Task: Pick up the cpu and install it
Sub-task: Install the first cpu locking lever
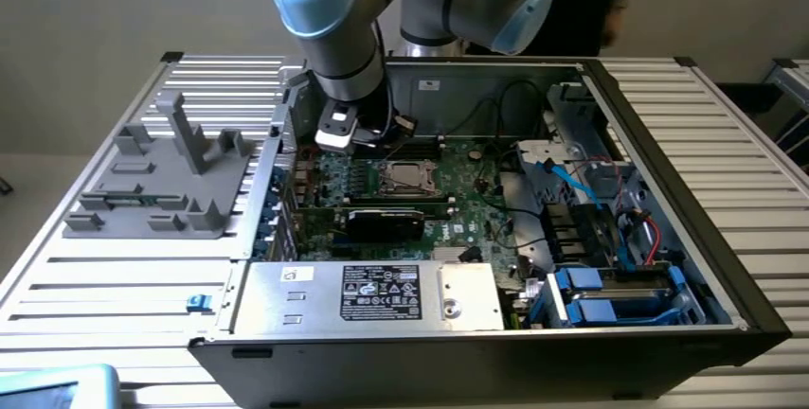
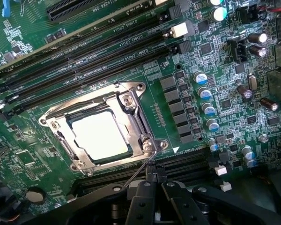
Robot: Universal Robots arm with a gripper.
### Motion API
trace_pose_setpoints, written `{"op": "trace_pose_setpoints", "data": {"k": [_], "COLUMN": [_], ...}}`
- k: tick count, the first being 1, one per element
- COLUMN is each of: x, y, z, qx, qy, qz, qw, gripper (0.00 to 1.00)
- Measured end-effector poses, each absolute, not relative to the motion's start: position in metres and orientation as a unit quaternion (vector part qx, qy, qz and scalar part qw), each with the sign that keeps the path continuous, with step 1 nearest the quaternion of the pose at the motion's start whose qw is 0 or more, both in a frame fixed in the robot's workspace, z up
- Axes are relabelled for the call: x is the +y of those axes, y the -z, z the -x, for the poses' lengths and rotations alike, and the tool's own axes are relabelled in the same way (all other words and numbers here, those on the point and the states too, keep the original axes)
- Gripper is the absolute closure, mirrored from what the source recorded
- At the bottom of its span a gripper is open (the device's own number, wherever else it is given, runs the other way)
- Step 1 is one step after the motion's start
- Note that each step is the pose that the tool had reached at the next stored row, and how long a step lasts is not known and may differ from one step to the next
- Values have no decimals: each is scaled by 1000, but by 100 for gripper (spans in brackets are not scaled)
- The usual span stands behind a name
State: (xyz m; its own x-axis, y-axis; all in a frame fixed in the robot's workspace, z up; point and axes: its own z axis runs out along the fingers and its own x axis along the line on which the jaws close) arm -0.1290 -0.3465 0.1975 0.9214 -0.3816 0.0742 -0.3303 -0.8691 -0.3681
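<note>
**Exterior view:** set high and back from the open case (image 1: 442,371), looking steeply down over its whole interior, the slatted tabletop (image 1: 127,286) and the arm (image 1: 335,21).

**Wrist view:** carried on the arm, close above the board (image 2: 234,117), looking down past the hand (image 2: 153,180).

Both views share the socket (image 2: 131,101) and the board around it, small in the first, large in the second.

Glare blanks the cpu (image 2: 100,137) lid; the frame edge crops the fingers (image 2: 139,201).
</note>
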Motion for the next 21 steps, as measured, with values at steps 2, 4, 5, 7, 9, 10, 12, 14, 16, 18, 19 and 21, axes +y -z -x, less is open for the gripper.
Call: {"op": "trace_pose_setpoints", "data": {"k": [2,4,5,7,9,10,12,14,16,18,19,21], "x": [-347,-347,-347,-347,-347,-347,-347,-347,-347,-347,-347,-348], "y": [-197,-197,-196,-196,-196,-196,-196,-195,-195,-194,-194,-194], "z": [128,127,126,124,122,121,119,117,116,114,113,112], "qx": [185,185,185,185,185,186,186,186,186,186,187,187], "qy": [72,72,72,72,72,73,73,73,73,73,73,73], "qz": [964,964,964,964,964,964,964,964,964,964,964,964], "qw": [177,177,177,177,177,177,177,177,177,177,177,177], "gripper": [89,89,89,89,89,89,89,89,89,89,89,89]}}
